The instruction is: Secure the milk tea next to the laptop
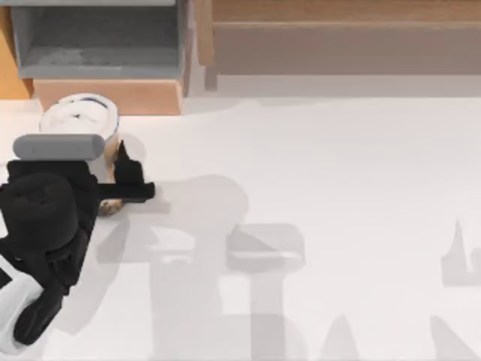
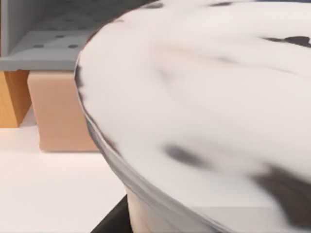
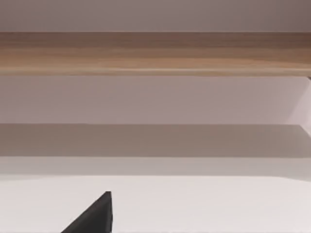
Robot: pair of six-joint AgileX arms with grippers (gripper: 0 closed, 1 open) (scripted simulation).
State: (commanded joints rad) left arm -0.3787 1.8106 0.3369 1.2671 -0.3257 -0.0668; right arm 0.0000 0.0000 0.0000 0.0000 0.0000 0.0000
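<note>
Black fingers of the left tool [image 1: 120, 174] stood at either side of the milk tea [image 1: 81, 114], one tip rising at about 158,200 in the top view and the other hidden behind the cup and the arm. The jaws sat narrow about the cup's body and seemed to touch it, so I judged the cup gripped, though the arm covered much of the contact. From the left wrist view the round white lid [image 2: 204, 97] loomed very close to the camera, with the clear wall of the cup just under its rim.

The cup stood at about 10 o'clock on the white table [image 1: 323, 226], just in front of a tan block [image 1: 109, 96] that carried a grey open box [image 1: 98, 41]. A pale wooden ledge [image 1: 338, 11] ran along the 12 to 2 o'clock edge. No laptop could be made out, so I could not say where the cup's place beside it lay.

As a judgement, the grasp looked made or nearly made, while the lift, the carry and the setting down were all left to do. Whether the cup's base was off the table I could not tell.

The right tool [image 3: 97, 216] hung idle over bare table facing the wooden ledge; its opening I could not tell
</note>
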